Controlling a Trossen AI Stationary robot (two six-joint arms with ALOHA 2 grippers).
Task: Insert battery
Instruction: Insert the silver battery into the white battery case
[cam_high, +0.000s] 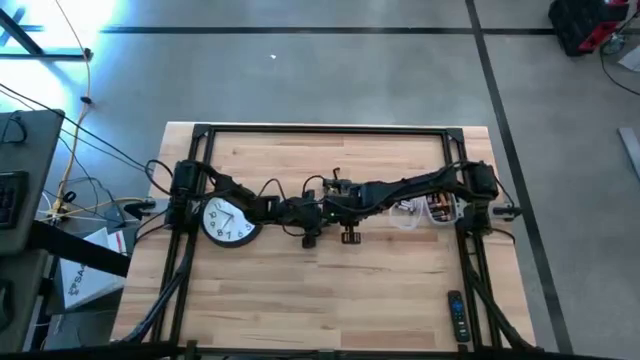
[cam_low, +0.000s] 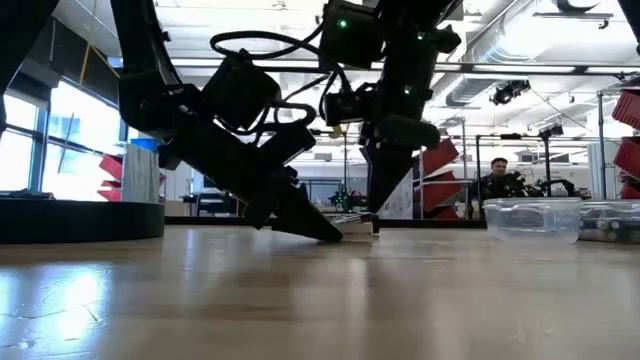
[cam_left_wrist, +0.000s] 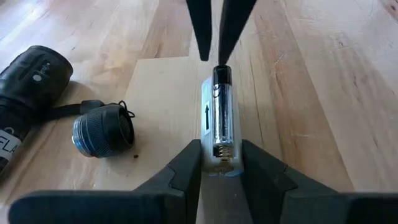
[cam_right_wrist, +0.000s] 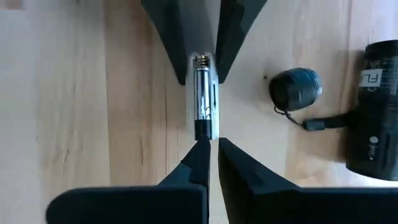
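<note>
clock (cam_high: 230, 221): lying flat on the table (cam_high: 300, 300) at the left, under the left arm. I'm ignoring it.
left gripper (cam_left_wrist: 221, 163): clamped on one end of the clear battery holder (cam_left_wrist: 219, 127), fingers on both sides. I read it as bracing the holder so it can't slide.
battery holder: flat on the wood mid-table, between the two grippers, arrow printed along its side.
battery (cam_left_wrist: 222, 115): in the holder, dark cap toward the right gripper, spring end toward mine. Looks seated or nearly so.
right gripper (cam_right_wrist: 210, 148): nearly closed, gripping nothing, tips just off the dark end. Probably set to nudge it home.
flashlight body (cam_right_wrist: 374, 112): beside the holder, tail cap (cam_right_wrist: 295, 88) off, lanyard joining them.
clear bin (cam_high: 425, 210): at the right, under the right arm.
remote (cam_high: 456, 316): near corner, right.
</note>
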